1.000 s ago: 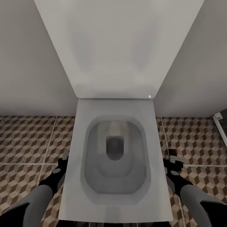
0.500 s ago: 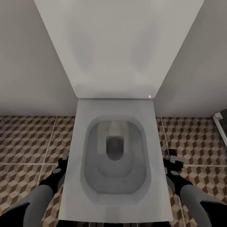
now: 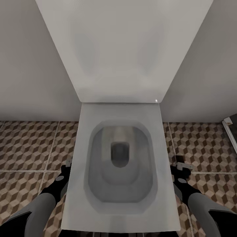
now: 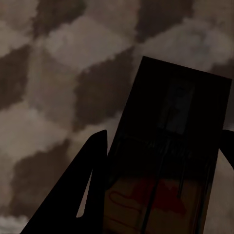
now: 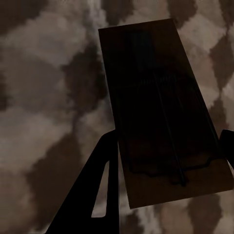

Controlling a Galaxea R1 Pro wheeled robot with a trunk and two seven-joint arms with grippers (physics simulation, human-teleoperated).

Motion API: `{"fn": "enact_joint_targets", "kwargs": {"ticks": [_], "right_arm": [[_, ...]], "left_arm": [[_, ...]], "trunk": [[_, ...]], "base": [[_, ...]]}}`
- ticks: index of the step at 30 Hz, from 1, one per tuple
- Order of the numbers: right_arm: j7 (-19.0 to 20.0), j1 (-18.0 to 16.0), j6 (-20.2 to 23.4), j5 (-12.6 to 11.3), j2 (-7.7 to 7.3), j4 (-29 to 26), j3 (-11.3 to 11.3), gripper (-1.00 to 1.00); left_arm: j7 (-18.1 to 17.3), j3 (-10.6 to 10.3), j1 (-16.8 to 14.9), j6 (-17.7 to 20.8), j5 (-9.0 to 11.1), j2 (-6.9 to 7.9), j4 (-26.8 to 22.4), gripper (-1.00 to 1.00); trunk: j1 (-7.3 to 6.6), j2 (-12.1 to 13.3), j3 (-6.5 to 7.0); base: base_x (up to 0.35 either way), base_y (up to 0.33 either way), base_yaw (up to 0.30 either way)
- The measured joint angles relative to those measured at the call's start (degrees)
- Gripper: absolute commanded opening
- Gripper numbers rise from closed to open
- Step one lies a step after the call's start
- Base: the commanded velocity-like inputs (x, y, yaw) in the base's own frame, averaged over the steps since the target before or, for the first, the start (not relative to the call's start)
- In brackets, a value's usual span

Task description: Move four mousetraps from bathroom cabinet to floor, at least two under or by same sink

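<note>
Either side of a white toilet [image 3: 120,164], the left gripper [image 4: 161,190] grasps 1 mousetrap [image 4: 168,161] and the right gripper [image 5: 168,165] grasps another mousetrap [image 5: 163,112], both low over the cube-patterned bathroom floor [image 3: 29,148]. Beyond the toilet stands a plain wall [image 3: 26,65].

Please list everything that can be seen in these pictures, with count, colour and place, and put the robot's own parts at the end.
toilet: one, white, centre of the head view, lid raised against the wall.
wall: one, pale grey, behind the toilet.
bathroom floor: brown, beige and cream cube-pattern tiles, on both sides of the toilet.
mousetraps: two, tan wood with dark wire; one with a red mark between the left gripper's fingers, one between the right gripper's fingers, each seen above floor tiles.
left gripper: one, black, beside the toilet's left edge.
right gripper: one, black, beside the toilet's right edge.
</note>
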Motion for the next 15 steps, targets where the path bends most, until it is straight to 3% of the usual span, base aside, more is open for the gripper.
{"fn": "enact_joint_targets", "kwargs": {"ticks": [15], "right_arm": [[0.15,0.07,-3.47,-0.41,0.45,1.51,-0.04,-1.0]], "left_arm": [[0.0,0.05,0.0,0.0,-0.07,-0.05,0.0,-1.0]], "trunk": [[0.0,0.0,0.0]], "base": [[0.0,0.0,0.0]]}}
